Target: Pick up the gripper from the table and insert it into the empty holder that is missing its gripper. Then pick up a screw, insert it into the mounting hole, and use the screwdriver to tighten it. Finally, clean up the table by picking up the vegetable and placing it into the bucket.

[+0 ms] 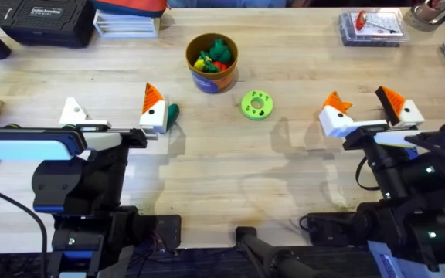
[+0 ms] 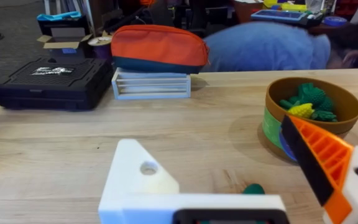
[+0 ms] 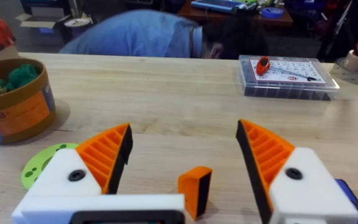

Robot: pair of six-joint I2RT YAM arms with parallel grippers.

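Observation:
My left gripper (image 1: pixel 111 106) stands open over the left of the table. One side is the holder (image 1: pixel 72 113) (image 2: pixel 139 177), a bare white mount with a hole. The other side carries an orange pad (image 1: pixel 153 99). The dark green vegetable (image 1: pixel 173 113) (image 2: pixel 252 188) lies on the table just beside that padded finger. The bucket (image 1: pixel 231 48) (image 2: pixel 348 114) stands behind it, full of toy vegetables. My right gripper (image 1: pixel 363 102) (image 3: pixel 185 134) is open at the right. A small orange piece (image 3: pixel 195 190), apparently the loose gripper, lies on the table between its fingers, ungripped. The screwdriver is partly in view.
A bright green disc with holes (image 1: pixel 256 104) (image 3: pixel 41 163) lies mid-table. A clear parts box (image 1: pixel 370 28) (image 3: pixel 288 76) sits at the back right. A black case (image 1: pixel 49 19) and a white box (image 1: pixel 127 24) line the back left.

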